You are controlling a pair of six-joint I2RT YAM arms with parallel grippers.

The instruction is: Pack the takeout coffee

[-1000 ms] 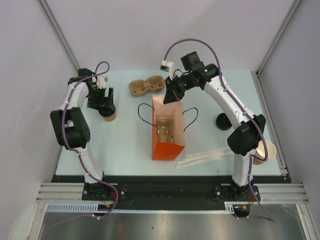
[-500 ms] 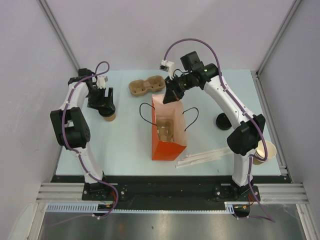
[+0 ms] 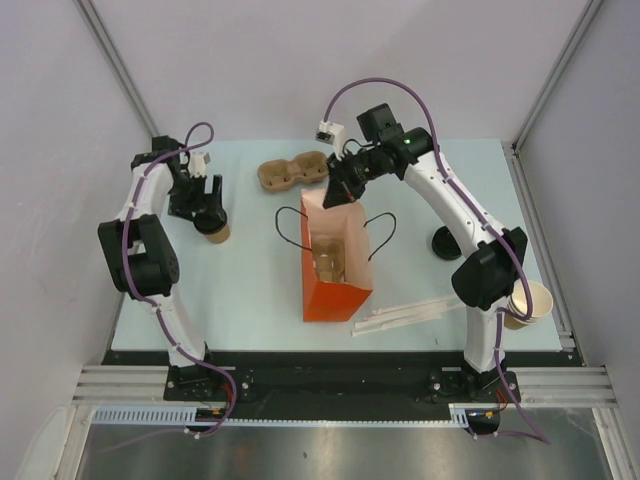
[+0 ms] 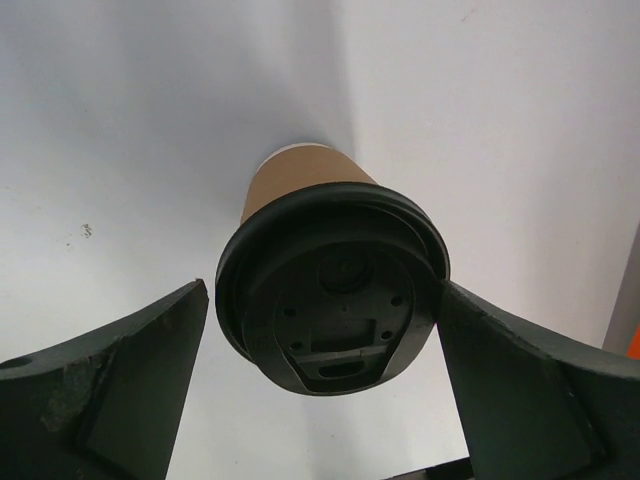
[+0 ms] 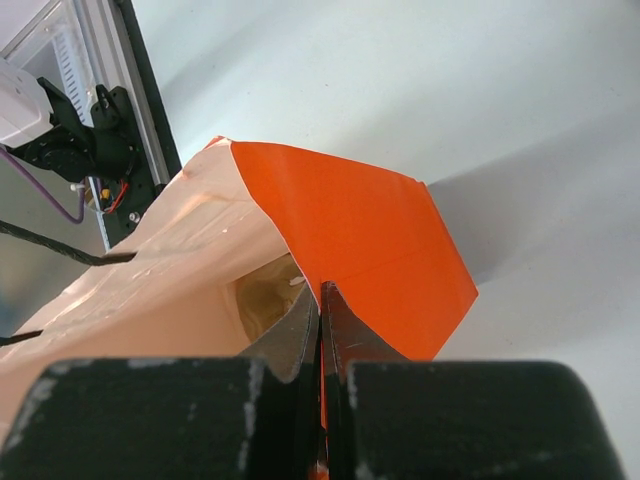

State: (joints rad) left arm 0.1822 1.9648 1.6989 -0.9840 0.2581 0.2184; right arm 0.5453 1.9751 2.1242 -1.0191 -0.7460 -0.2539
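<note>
Left wrist view: shows the jaws of the left gripper (image 4: 320, 300) spread to full width, one at each side of the black lid of the takeout coffee (image 4: 335, 330). Leaves a clear gap at the 9 o'clock side; at the 3 o'clock side, cannot tell whether the finger touches the lid rim.

Compared with a second ago, opened a little more and drifted slightly toward 11 o'clock in the top external view. Meanwhile left the cup upright on the tabletop (image 3: 250, 280), at about 10 o'clock from the orange bag (image 3: 337, 275). Means, probably, a grasp being lined up but not yet closed: nothing lifted so far, packing of this cup not begun.

Further out, bends the left arm at the elbow near the 9 o'clock edge, with the wrist pitched down over the cup. On the other side, keeps the right gripper (image 5: 320, 300) pinched shut on the bag's far rim, holding the mouth open, with the arm arched in from 3 o'clock.
</note>
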